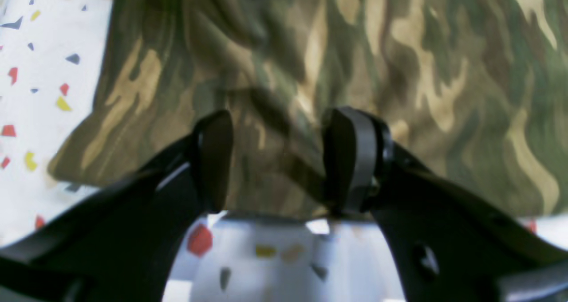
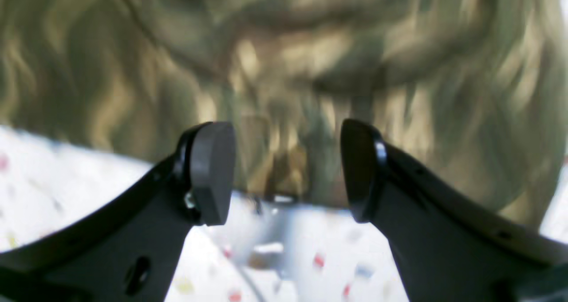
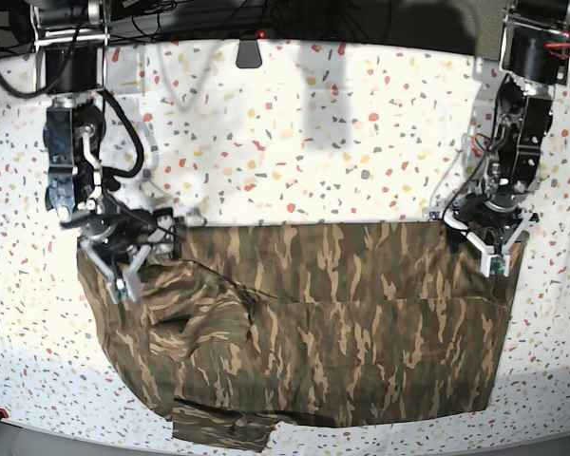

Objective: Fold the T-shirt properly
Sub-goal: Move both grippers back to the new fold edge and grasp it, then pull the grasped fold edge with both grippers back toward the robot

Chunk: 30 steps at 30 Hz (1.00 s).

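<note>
T-shirt (image 3: 313, 332), camouflage cloth, is lying spread across the speckled table (image 3: 294, 123), its near part rumpled and folded. Both arms are reaching down to the T-shirt's far edge: the left gripper (image 3: 486, 237) at one far corner, the right gripper (image 3: 125, 256) at the opposite corner, each with jaws standing apart, holding nothing. Only the wrist views are showing the gaps: the left gripper (image 1: 282, 160) over a flat hem, the right gripper (image 2: 286, 171) over blurred, wrinkled fabric. Cables are hanging behind the table.

White desk (image 3: 294, 123) speckled with small red, yellow, grey and blue chips, dark cables (image 3: 190, 14) along its far edge
</note>
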Each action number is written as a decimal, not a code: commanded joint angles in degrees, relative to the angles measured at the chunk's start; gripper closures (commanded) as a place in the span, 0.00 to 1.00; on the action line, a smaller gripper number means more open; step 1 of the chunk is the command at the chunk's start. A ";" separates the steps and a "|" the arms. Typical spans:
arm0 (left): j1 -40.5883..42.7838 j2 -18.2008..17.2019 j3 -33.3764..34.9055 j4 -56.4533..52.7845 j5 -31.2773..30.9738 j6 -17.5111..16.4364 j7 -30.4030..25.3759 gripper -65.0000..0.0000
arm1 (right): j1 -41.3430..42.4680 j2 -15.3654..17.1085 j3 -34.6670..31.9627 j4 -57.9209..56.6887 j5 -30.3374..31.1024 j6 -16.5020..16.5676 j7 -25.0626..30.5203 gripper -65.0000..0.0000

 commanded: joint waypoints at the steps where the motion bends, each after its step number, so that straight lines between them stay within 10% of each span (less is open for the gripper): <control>1: -0.83 -0.33 -0.09 2.19 0.52 -0.31 0.35 0.47 | 2.08 0.74 0.24 1.75 0.57 0.28 1.40 0.42; 18: -11.50 -0.20 -0.09 3.32 0.28 -0.52 13.77 0.47 | 16.02 0.59 0.24 -13.03 -2.03 1.33 -7.54 0.42; 30: -14.99 -0.15 -0.09 -11.15 -3.82 -4.85 8.22 0.47 | 15.98 0.61 0.24 -14.58 -1.18 2.73 -9.38 0.42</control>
